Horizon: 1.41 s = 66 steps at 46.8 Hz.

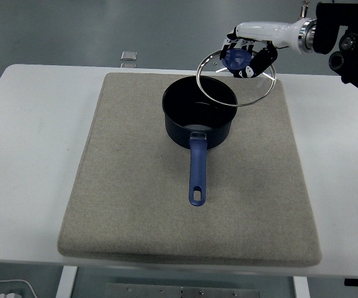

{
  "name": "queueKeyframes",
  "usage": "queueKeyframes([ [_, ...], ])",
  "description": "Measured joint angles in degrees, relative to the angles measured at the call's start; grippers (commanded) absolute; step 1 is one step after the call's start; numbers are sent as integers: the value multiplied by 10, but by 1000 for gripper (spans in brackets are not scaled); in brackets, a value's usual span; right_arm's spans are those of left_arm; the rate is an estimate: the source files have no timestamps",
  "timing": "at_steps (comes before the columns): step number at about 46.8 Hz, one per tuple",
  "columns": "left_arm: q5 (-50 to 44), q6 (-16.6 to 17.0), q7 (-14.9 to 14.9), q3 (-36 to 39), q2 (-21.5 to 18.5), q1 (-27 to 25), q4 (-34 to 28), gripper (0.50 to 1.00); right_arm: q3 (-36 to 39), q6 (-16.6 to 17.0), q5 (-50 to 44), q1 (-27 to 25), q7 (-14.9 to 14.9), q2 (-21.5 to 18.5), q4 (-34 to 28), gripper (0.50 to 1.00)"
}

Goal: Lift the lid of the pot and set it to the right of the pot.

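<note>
A dark blue pot with a long blue handle stands uncovered on the grey mat, handle toward the near edge. The glass lid with a metal rim and blue knob hangs tilted in the air above the pot's right rim. My right hand, white with black fingers, is shut on the knob from the right. The left arm does not show.
The mat covers most of the white table. A small clear object lies at the table's far edge, left of the pot. The black right arm reaches in from the upper right corner.
</note>
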State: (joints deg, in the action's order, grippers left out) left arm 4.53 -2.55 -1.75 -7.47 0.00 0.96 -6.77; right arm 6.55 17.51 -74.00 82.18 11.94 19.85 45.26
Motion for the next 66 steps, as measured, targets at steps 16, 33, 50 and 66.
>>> queueKeyframes([
  [16, 0, 0, 0, 0, 0, 0, 0, 1000, -7, -3, -2, -3, 5, 26, -7, 500],
  [33, 0, 0, 0, 0, 0, 0, 0, 1000, -5, -13, 2, -28, 5, 32, -39, 500],
  [50, 0, 0, 0, 0, 0, 0, 0, 1000, -4, -36, 3, -59, 5, 29, -79, 500],
  [66, 0, 0, 0, 0, 0, 0, 0, 1000, -6, -65, 4, -93, 5, 19, -94, 500],
])
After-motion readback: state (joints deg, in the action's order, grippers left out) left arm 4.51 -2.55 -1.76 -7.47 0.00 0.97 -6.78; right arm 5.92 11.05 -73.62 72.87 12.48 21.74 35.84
